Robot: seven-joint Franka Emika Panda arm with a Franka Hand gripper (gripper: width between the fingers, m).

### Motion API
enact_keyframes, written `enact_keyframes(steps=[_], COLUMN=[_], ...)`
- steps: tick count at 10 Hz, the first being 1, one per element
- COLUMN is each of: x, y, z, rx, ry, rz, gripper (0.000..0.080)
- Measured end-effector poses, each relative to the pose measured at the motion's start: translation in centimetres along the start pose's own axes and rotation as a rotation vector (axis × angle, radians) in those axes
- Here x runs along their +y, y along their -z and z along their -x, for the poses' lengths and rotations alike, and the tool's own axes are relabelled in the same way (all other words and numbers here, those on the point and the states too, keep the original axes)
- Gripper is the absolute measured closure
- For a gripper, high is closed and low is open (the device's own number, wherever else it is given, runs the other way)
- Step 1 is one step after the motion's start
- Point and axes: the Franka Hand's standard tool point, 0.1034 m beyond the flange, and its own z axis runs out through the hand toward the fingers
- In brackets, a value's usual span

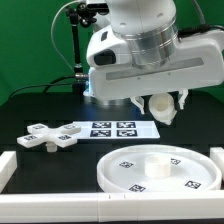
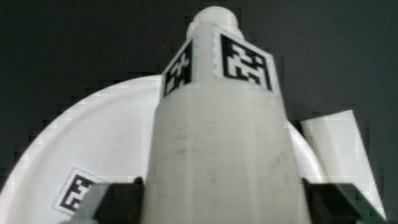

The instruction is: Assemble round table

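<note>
Dark tabletop (image 1: 35, 108). Exterior view: disc (image 1: 160, 172) lies flat in front, and the cross-shaped foot (image 1: 45, 136) lies at the exterior view's left beside the marker board (image 1: 112, 128). The gripper (image 1: 166, 100) holds the leg (image 1: 162, 110) aloft, grip contact indistinct. Wrist view: jaws clamped on the leg, 2 tags visible, with the disc behind cut off.

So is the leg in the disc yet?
Out. The hand holds the leg in the air, not touching the disc.

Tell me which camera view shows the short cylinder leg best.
The wrist view: the leg fills the picture, with its tags clear. The exterior view shows only a small white part of it under the robot arm.
</note>
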Motion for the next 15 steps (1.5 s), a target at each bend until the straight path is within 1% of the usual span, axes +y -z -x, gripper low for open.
enact_keyframes(steps=[2,4,6,7,9,10,11,12,14,15], x=[0.0,0.4,0.5,0.5,0.8,0.9,1.0,1.0,0.0,-0.1], y=[0.1,0.6,2.8,3.6,3.2,3.4,3.6,3.4,3.8,3.7], z=[-0.4,-1.6,-2.6,-3.2,-3.6,-3.8,-3.9,-3.9,-3.9,-3.9], rx=[0.132,0.297,0.396,0.475,0.608,0.667,0.753,0.793,0.796,0.795], ry=[0.003,0.057,0.094,0.095,0.1,0.102,0.112,0.134,0.165,0.181], rz=[0.009,0.027,0.032,0.034,0.049,0.054,0.065,0.078,0.083,0.088], gripper=[0.039,0.039,0.039,0.039,0.039,0.039,0.039,0.039,0.039,0.039])
